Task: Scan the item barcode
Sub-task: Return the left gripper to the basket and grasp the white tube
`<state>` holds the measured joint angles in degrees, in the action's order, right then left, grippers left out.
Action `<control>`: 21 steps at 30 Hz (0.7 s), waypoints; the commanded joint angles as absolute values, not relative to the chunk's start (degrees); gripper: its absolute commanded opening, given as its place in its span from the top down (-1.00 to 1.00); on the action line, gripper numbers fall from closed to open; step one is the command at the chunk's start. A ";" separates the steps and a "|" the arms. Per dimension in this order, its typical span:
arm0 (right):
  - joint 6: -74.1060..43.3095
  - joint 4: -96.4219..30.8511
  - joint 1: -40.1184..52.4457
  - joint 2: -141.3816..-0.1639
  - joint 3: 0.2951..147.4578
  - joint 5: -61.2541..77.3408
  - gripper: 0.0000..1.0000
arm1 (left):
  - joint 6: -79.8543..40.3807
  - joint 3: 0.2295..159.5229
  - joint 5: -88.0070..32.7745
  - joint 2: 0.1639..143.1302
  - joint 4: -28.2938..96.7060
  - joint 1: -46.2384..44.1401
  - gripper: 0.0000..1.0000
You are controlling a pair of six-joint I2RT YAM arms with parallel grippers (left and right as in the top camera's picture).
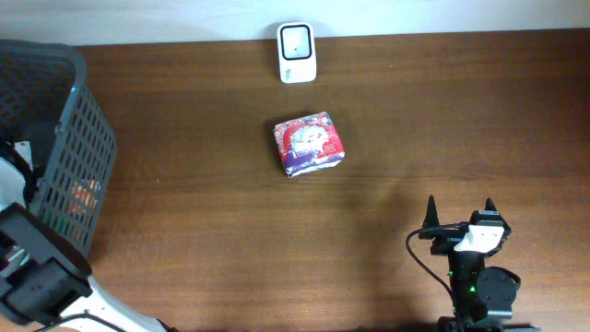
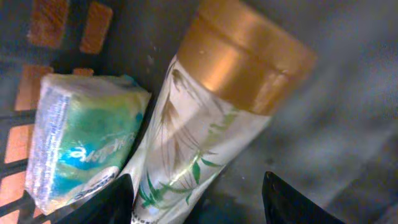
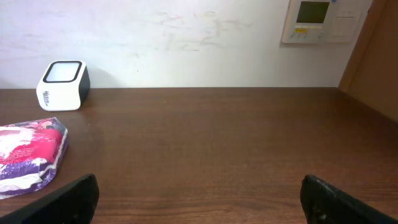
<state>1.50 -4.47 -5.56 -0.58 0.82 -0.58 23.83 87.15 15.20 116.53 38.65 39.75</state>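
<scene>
Presently left jaws stand part-open astride the gold-capped bottle [image 2: 214, 118] inside the basket [image 1: 92, 138], apparently to lift it for scanning; right jaws wide, idle.

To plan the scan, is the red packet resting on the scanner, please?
No, the red packet lies on the table, apart from the scanner.

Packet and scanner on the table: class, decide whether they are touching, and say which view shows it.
Apart. The overhead view shows the red-and-purple packet lying clear of the white scanner, with bare table between them.
</scene>
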 commanded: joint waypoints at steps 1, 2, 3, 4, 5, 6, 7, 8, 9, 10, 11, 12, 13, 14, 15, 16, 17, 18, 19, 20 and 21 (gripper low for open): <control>1.06 -4.58 -5.21 -0.21 0.32 -0.69 -0.98 | 24.34 86.91 15.88 117.34 39.53 40.75 -0.26; 1.06 -4.58 -5.21 -0.21 0.32 -0.69 -0.97 | 24.32 86.91 15.75 117.34 39.51 41.54 -0.29; 1.06 -4.58 -5.21 -0.21 0.32 -0.69 -0.97 | 24.32 86.78 14.13 117.34 39.51 42.30 -0.33; 1.06 -4.58 -5.21 -0.21 0.32 -0.69 -0.97 | 24.32 86.00 10.87 117.34 39.53 43.29 -0.23; 1.06 -4.58 -5.21 -0.21 0.32 -0.69 -0.97 | 24.34 84.86 9.52 117.34 39.44 43.86 -0.13; 1.06 -4.58 -5.21 -0.21 0.32 -0.67 -0.97 | 24.34 83.55 9.63 117.38 39.22 44.62 -0.01; 1.06 -4.58 -5.21 -0.21 0.32 -0.69 -0.97 | 24.29 83.40 9.63 117.38 39.27 45.19 0.34; 1.06 -4.58 -5.21 -0.21 0.32 -0.69 -0.97 | 23.83 83.40 9.61 117.36 39.27 45.45 0.70; 1.06 -4.58 -5.21 -0.21 0.32 -0.69 -0.97 | 22.57 83.42 9.08 117.36 39.27 45.45 0.88; 1.06 -4.58 -5.21 -0.21 0.32 -0.69 -0.97 | 22.13 83.81 5.82 117.08 39.48 45.43 1.00; 1.06 -4.58 -5.21 -0.21 0.32 -0.67 -0.97 | 20.43 84.73 3.27 116.20 39.53 45.39 1.00; 1.06 -4.58 -5.21 -0.21 0.32 -0.69 -0.97 | 17.54 86.59 1.32 114.72 39.55 45.39 1.00; 1.06 -4.58 -5.21 -0.21 0.32 -0.67 -0.97 | 14.17 89.01 -1.21 112.38 39.59 45.39 1.00; 1.06 -4.58 -5.21 -0.21 0.32 -0.69 -0.97 | 11.92 91.15 -5.04 109.67 39.70 45.41 1.00; 1.06 -4.58 -5.21 -0.21 0.32 -0.67 -0.97 | 10.00 93.12 -10.20 106.34 39.51 45.39 1.00; 1.06 -4.58 -5.21 -0.21 0.32 -0.69 -0.97 | 9.65 94.70 -12.86 103.57 39.46 45.39 1.00; 1.06 -4.58 -5.21 -0.21 0.32 -0.69 -0.97 | 9.63 96.27 -14.13 101.14 39.42 45.39 1.00; 1.06 -4.58 -5.21 -0.21 0.32 -0.69 -0.97 | 7.86 97.34 -14.39 98.54 38.89 45.39 1.00; 1.06 -4.58 -5.21 -0.21 0.32 -0.69 -0.97 | 5.08 97.51 -14.39 96.33 37.60 45.39 1.00; 1.06 -4.58 -5.21 -0.21 0.32 -0.69 -0.97 | 2.00 97.51 -14.41 93.36 36.18 45.39 1.00; 1.06 -4.58 -5.21 -0.21 0.32 -0.69 -0.97 | 0.67 97.51 -14.52 90.87 34.68 45.39 1.00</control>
<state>1.50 -4.47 -5.56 -0.58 0.82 -0.58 5.96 96.33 -12.34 95.59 36.84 45.41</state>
